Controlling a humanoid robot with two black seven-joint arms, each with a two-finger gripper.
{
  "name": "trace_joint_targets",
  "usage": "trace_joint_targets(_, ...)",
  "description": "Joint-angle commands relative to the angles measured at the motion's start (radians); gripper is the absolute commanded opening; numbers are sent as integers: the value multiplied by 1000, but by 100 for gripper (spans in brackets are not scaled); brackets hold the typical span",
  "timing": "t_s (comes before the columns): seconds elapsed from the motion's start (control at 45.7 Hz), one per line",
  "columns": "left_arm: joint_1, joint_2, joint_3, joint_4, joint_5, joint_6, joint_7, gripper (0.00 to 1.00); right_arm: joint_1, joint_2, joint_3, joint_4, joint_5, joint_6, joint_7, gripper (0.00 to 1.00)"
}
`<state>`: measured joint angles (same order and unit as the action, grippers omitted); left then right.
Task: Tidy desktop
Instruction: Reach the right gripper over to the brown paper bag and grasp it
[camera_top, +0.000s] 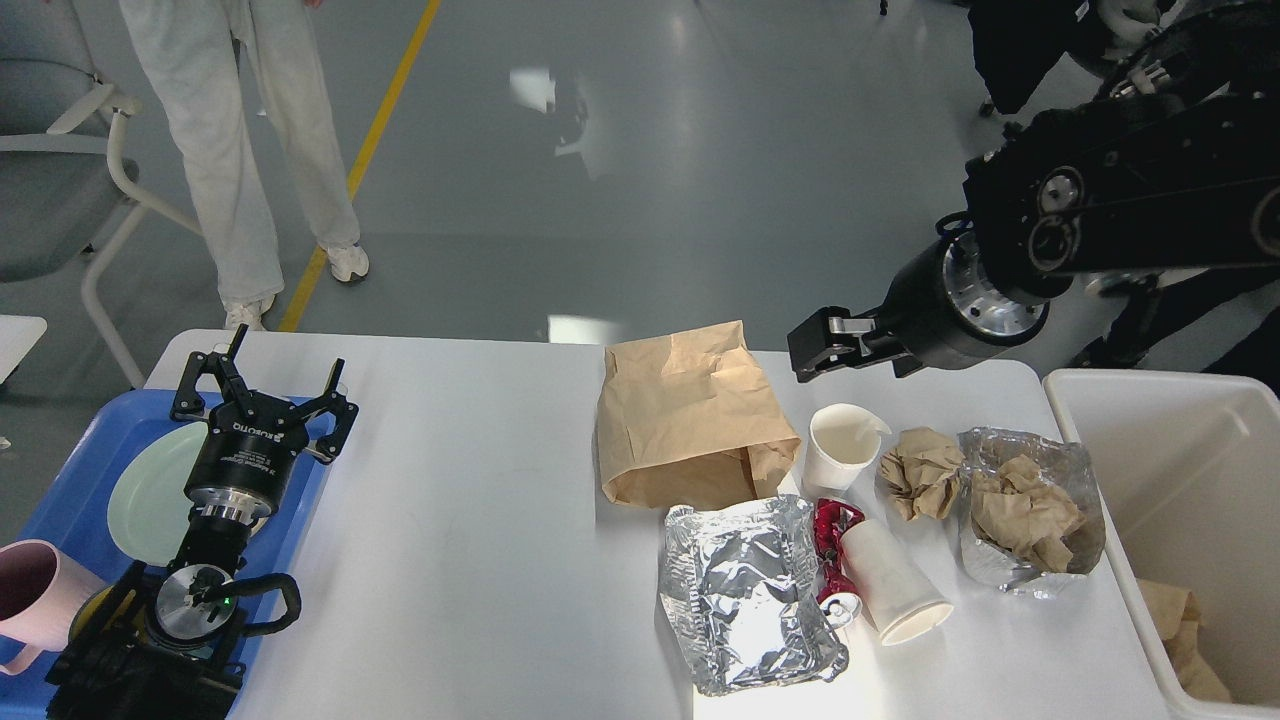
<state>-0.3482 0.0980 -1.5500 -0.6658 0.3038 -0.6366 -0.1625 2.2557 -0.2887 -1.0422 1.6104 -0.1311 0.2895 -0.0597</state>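
The left gripper (268, 385) is seen at the lower left of the frame, its two fingers spread wide apart with nothing held between them, poised over the far edge of a blue tray (70, 500). A pale green plate (150, 500) is carried in that tray, and a pink mug (30, 590) is seen at the tray's lower left corner.

The right gripper (810, 348) is seen in the upper right of the frame, hanging above the far edge of the worktop (470, 520); it is viewed dark and nearly end-on, so it cannot be told whether it is open or closed. Nothing is seen held by it.

The white worktop fills the lower half of the frame. Just below the right gripper a brown paper bag (690, 420) is laid flat, and a white paper cup (840, 445) is stood upright beside it. A crumpled brown paper ball (920, 470) is found right of the cup, next to a foil wrapper (1035, 510) filled with brown paper. Lower down, a crumpled foil sheet (750, 590) is spread, with a crushed red can (832, 545) and a tipped-over paper cup (895, 590) lying against it.

A white bin (1150, 480) is placed at the right edge of the frame, beside the worktop, with brown paper lying in it.
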Motion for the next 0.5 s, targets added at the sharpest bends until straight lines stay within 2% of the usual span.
trace_joint_targets(0.0,0,-1,1,0,0,0,0,97,-142,29,43,-115,102,-124,0,89)
trace_joint_targets(0.241,0,-1,1,0,0,-1,0,97,-478,95,215,-354,620,-107,-3,92)
trace_joint_targets(0.394,0,-1,1,0,0,-1,0,97,-666,129,290,-428,751,-141,0,92)
trace_joint_targets(0.482,0,-1,1,0,0,-1,0,97,-789,132,359,-507,749,-200,1,93)
